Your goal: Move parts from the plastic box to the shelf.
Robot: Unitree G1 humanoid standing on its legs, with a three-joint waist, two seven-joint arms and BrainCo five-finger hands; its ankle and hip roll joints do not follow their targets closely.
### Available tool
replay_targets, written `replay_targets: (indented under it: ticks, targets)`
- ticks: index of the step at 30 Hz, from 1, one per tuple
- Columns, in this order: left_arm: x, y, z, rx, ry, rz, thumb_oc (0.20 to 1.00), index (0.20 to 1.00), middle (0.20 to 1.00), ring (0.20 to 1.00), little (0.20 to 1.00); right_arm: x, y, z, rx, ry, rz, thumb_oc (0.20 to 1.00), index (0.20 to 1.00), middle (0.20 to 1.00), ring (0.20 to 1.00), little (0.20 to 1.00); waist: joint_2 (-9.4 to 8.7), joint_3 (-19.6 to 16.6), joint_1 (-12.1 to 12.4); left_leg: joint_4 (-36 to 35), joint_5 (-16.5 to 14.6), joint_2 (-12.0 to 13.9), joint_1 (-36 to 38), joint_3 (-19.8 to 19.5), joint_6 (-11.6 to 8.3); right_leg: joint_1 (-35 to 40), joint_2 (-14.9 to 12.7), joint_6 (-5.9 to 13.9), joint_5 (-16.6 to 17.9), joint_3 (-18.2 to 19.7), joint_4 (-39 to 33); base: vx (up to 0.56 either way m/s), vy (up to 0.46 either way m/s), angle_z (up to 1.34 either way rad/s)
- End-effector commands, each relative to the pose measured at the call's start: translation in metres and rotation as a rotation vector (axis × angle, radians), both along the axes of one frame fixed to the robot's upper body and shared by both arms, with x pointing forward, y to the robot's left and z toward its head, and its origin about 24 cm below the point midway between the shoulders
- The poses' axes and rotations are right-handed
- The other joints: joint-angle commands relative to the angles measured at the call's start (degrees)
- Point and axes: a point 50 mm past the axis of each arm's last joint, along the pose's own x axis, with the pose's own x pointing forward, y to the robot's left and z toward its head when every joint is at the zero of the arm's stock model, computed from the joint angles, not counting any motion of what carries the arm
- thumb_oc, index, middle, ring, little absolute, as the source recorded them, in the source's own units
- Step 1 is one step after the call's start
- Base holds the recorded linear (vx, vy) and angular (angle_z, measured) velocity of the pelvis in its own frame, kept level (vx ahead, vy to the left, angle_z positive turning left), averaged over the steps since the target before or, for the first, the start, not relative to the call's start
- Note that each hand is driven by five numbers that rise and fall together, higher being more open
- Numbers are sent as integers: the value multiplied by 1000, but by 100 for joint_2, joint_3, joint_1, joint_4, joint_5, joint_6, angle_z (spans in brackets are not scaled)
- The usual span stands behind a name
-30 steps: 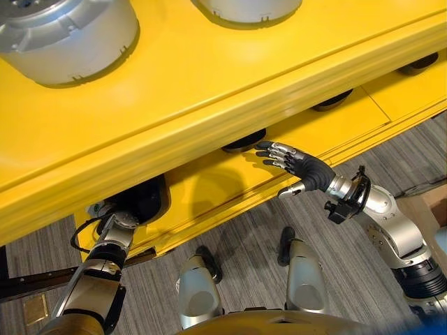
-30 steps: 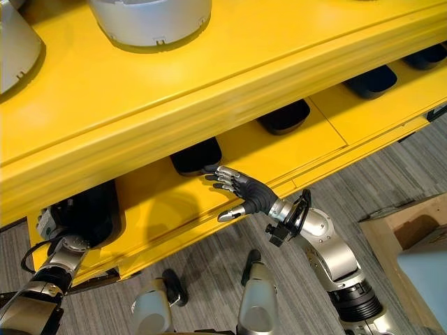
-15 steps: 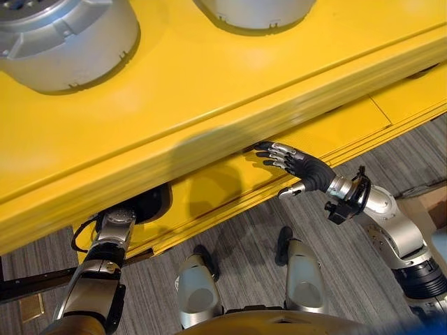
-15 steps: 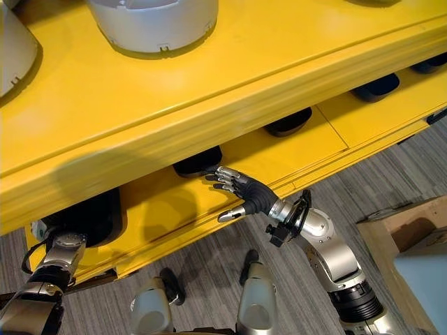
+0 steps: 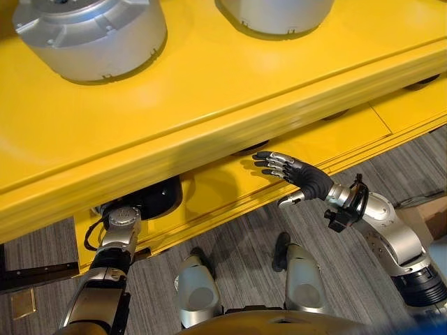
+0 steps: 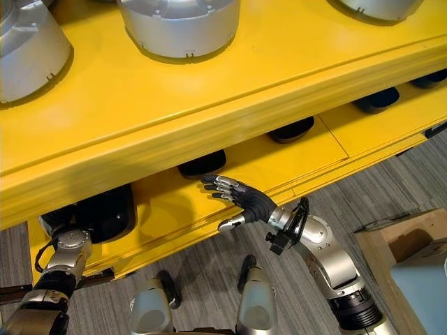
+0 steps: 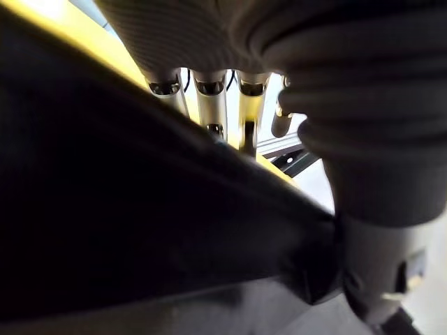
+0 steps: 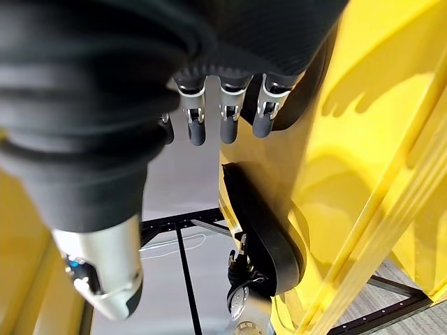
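On the yellow shelf [image 6: 209, 112] sit silver parts [image 6: 183, 26] — right hand [image 6: 248, 199] spread, empty; left hand's [image 7: 209, 105] grip unclear.

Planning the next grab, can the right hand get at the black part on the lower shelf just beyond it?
Probably yes: the right hand is open and empty, fingers pointing at the black part, nothing between them.
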Motion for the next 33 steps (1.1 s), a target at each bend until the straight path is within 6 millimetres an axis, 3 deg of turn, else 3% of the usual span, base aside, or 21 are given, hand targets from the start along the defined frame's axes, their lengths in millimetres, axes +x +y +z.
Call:
replay_targets:
  ticks: [1,4,5,6,14,16,18,21,27,31,33]
  targets:
    - [-11,-30,-38,-113,111,-63,1000,1000,1000,1000,1000,-13,12,29,121,-164,50,1000,1000,1000,1000,1000,-241,-205,27,-225,493,13,-93,-261,-8,446,-408,537,-219,-57,16,16,-42,1]
    - [-12,-32,-40,-132,109,-51,1000,1000,1000,1000,1000,-13,12,28,123,-162,51,1000,1000,1000,1000,1000,-256,-210,32,-216,489,25,-80,-259,-19,501,-388,528,-229,-73,-12,-13,-25,0]
    - [-12,-33,-40,-137,104,-46,1000,1000,1000,1000,1000,-13,12,28,126,-163,51,1000,1000,1000,1000,1000,-253,-218,39,-283,619,47,-111,-193,51,472,-350,454,-117,-105,-88,0,0,0]
    - [-13,-33,-40,-140,104,-46,1000,1000,1000,1000,1000,-13,12,27,127,-159,49,1000,1000,1000,1000,1000,-259,-218,36,-213,486,32,-65,-254,-23,534,-374,521,-233,-75,-30,22,-31,0]
    - [-16,-37,-41,-85,124,2,1000,1000,1000,1000,1000,-13,14,26,150,-154,25,1000,1000,1000,1000,1000,-274,-254,89,-187,477,61,-7,-239,-26,712,-348,501,-232,-163,-120,15,-4,0]
    - [-16,-33,-32,13,92,84,1000,1000,1000,1000,1000,-12,15,26,156,-154,21,1000,1000,1000,1000,1000,-278,-267,97,-202,495,68,14,-235,-37,743,-348,503,-221,-172,-141,-16,-21,0]
    - [-17,-14,-1,172,-61,231,1000,1000,1000,1000,1000,-13,15,25,164,-157,-7,1000,1000,1000,1000,1000,-249,-275,174,-257,617,58,-21,-215,24,744,-323,449,-112,-218,-221,-48,-78,0]
    - [-27,2,22,225,-203,288,1000,1000,1000,1000,1000,-15,12,23,178,-161,-40,1000,1000,1000,1000,1000,-199,-301,296,-373,627,-53,51,-294,38,846,-324,465,-116,-282,-320,-7,-74,3]
    - [-47,-2,36,233,-308,233,1000,1000,1000,1000,1000,-22,2,23,208,-175,-66,1000,1000,1000,1000,1000,-162,-468,476,-775,687,-276,282,-399,23,1094,-271,466,-141,-423,-626,-16,-82,12]
    - [-54,-16,34,182,-323,69,1000,1000,1000,1000,1000,-24,1,20,227,-177,-71,1000,1000,1000,1000,1000,-158,-586,628,-1027,738,-398,450,-466,3,1281,-208,437,-148,-541,-811,-45,-103,15]
    - [-50,-32,40,182,-354,-138,1000,1000,1000,1000,1000,-25,5,20,229,-176,-42,1000,1000,1000,1000,1000,-159,-623,735,-1077,719,-484,486,-510,19,1355,-161,410,-142,-618,-888,-140,-175,19]
